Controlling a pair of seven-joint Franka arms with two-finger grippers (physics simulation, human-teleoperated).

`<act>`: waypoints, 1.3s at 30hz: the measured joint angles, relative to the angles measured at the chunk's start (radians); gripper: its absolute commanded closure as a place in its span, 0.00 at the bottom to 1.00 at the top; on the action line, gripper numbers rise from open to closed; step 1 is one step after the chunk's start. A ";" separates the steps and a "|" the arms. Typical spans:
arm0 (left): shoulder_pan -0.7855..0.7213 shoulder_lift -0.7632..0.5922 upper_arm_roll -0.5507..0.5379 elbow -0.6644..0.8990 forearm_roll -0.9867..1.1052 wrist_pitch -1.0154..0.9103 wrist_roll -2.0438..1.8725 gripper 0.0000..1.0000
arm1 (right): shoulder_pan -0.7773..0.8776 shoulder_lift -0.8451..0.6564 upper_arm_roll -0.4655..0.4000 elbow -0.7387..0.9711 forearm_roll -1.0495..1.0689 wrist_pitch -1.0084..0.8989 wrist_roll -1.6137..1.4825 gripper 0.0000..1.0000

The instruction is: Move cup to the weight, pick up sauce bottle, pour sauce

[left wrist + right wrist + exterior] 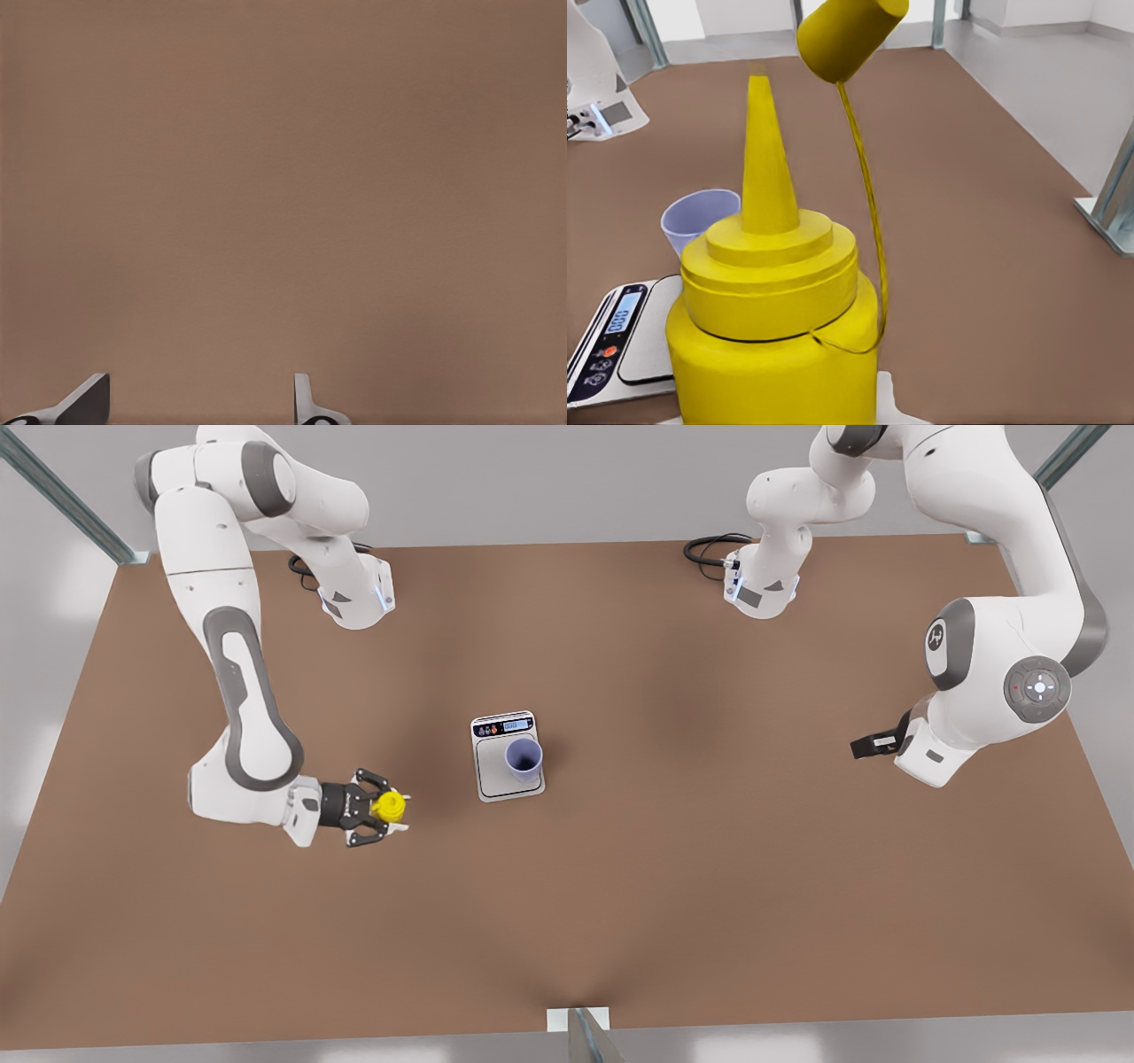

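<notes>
You're looking at a brown tabletop (pixel 709 850) spreading across the scene, plain and matte, with soft darker shading running down its middle. Black cables (pixel 709 549) are lying coiled near the far edge, and another coil (pixel 304 571) is sitting toward the front view's left. Metal frame posts (pixel 62 500) are standing at the far corners, with another (pixel 1067 456) at the right wrist view's right. A grey bracket (pixel 580 1023) is sitting at the near edge, centre.

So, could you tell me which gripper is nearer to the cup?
The right gripper, holding the sauce bottle on the front view's left, is nearer to the cup. The left gripper waits farther off, on that view's right.
</notes>
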 measured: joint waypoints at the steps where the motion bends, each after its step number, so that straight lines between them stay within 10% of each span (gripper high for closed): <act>1: 0.000 0.000 0.000 0.000 0.000 0.000 0.000 0.00 | 0.015 -0.005 -0.004 0.000 -0.004 0.014 0.003 0.46; 20: 0.000 0.000 0.000 -0.002 0.000 -0.006 0.000 0.00 | 0.499 -0.010 -0.327 0.148 -0.271 0.055 0.430 0.45; 26: 0.000 0.000 0.000 -0.002 0.000 -0.008 -0.003 0.00 | 0.793 -0.010 -0.572 0.173 -0.379 0.040 0.480 0.45; 39: -0.001 0.000 -0.001 -0.002 0.000 -0.008 -0.005 0.00 | 0.884 -0.012 -0.583 0.229 -0.535 -0.069 0.640 0.45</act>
